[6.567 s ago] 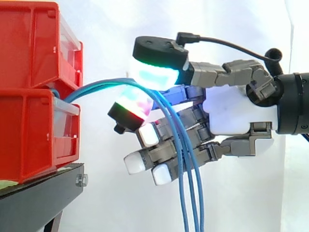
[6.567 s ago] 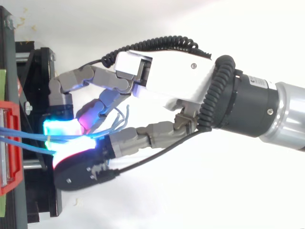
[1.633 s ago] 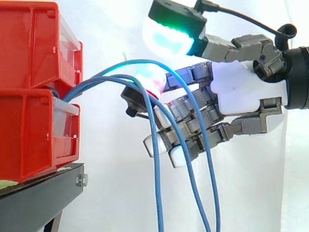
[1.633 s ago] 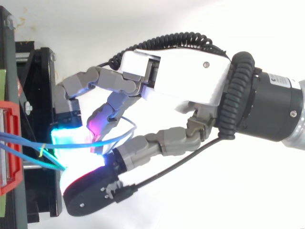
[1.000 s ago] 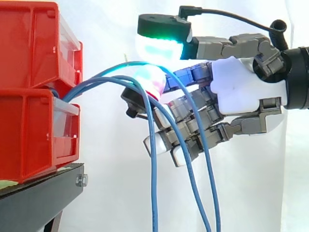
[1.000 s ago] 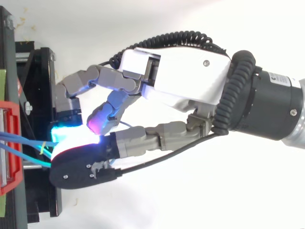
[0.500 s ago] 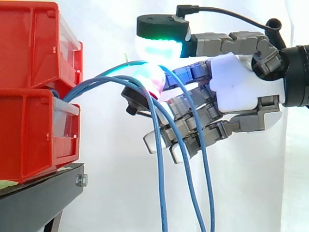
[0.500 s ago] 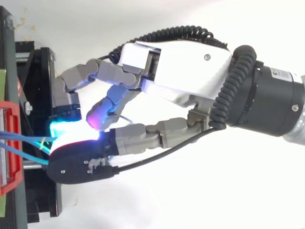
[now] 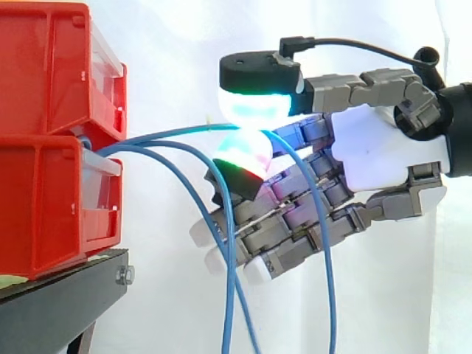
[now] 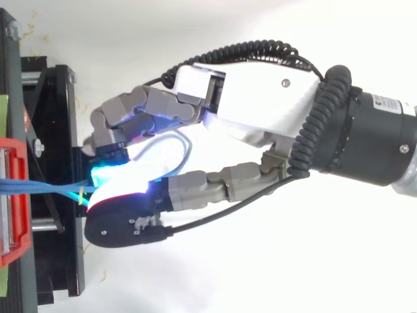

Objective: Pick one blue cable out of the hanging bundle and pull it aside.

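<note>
Side view: robot hand (image 9: 383, 158) pinches blue cable (image 9: 169, 134) | top view: cable loops

White curtain (image 9: 169, 44) behind red bins (image 9: 44, 81) on black stand (image 9: 59, 306).

An upper red bin (image 9: 51, 66) sat stacked on a lower red bin (image 9: 51, 214) — both on a black stand (image 9: 59, 302) with a bolt (image 9: 125, 276) at its corner — before a white curtain (image 9: 169, 59).

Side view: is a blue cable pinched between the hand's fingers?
Yes, one blue cable runs taut from the red bins into the pinch between the hand's glowing pads.
</note>
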You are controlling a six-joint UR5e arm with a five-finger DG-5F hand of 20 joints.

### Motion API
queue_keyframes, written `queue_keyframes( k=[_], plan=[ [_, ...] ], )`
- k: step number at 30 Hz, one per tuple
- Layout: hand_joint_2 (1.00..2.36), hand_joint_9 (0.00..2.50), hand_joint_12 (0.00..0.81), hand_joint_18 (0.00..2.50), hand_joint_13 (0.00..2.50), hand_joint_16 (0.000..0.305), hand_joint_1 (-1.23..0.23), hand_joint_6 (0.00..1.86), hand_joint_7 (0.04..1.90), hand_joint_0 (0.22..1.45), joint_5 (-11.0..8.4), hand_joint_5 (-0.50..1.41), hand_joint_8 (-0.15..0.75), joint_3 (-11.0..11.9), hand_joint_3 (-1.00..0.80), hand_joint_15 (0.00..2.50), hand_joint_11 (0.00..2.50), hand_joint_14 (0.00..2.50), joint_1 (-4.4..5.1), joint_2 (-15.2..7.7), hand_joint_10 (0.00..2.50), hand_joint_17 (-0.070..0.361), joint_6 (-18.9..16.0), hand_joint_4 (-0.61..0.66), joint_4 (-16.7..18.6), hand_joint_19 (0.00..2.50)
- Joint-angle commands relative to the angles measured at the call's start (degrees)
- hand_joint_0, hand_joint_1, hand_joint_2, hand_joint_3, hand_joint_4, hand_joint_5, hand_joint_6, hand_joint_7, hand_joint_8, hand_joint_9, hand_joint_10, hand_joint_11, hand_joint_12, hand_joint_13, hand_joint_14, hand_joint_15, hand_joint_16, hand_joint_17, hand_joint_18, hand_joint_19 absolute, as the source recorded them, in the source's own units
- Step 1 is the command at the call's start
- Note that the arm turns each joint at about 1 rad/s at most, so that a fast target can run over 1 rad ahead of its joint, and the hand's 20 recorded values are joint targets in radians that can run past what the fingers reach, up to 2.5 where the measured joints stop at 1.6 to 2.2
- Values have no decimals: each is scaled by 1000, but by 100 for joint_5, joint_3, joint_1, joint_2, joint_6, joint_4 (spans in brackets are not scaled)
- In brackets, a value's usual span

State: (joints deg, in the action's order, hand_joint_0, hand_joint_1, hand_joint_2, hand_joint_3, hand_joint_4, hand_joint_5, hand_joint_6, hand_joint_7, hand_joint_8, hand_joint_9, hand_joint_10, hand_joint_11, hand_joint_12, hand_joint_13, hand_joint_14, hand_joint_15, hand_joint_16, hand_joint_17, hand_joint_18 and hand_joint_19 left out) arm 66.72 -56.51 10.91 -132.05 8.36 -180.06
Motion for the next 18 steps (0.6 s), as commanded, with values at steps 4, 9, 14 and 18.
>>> queue_keyframes(
  k=[4, 9, 14, 18],
  plan=[
    [1034, 338, 398, 106, 273, 64, -809, 884, 1515, 596, 34, -112, 217, -229, 156, 66, 0, 2, 25, -5, 0, 145, 17, -15, -56, 121],
    [1024, 327, 402, 91, 259, 65, -813, 873, 1549, 597, 34, -112, 218, -475, 159, 68, 0, 2, 34, -5, 0, 146, 8, 1, 41, 124],
    [1000, 335, 407, 94, 274, 65, -819, 872, 1530, 602, 34, -115, 226, -545, 153, 77, 0, 3, 52, -5, 0, 146, 17, 22, 85, 140],
    [1001, 342, 409, 102, 282, 65, -819, 871, 1524, 598, 34, -117, 231, -571, 137, 86, 0, 3, 60, -5, 0, 146, 17, 42, 85, 146]
  ],
)
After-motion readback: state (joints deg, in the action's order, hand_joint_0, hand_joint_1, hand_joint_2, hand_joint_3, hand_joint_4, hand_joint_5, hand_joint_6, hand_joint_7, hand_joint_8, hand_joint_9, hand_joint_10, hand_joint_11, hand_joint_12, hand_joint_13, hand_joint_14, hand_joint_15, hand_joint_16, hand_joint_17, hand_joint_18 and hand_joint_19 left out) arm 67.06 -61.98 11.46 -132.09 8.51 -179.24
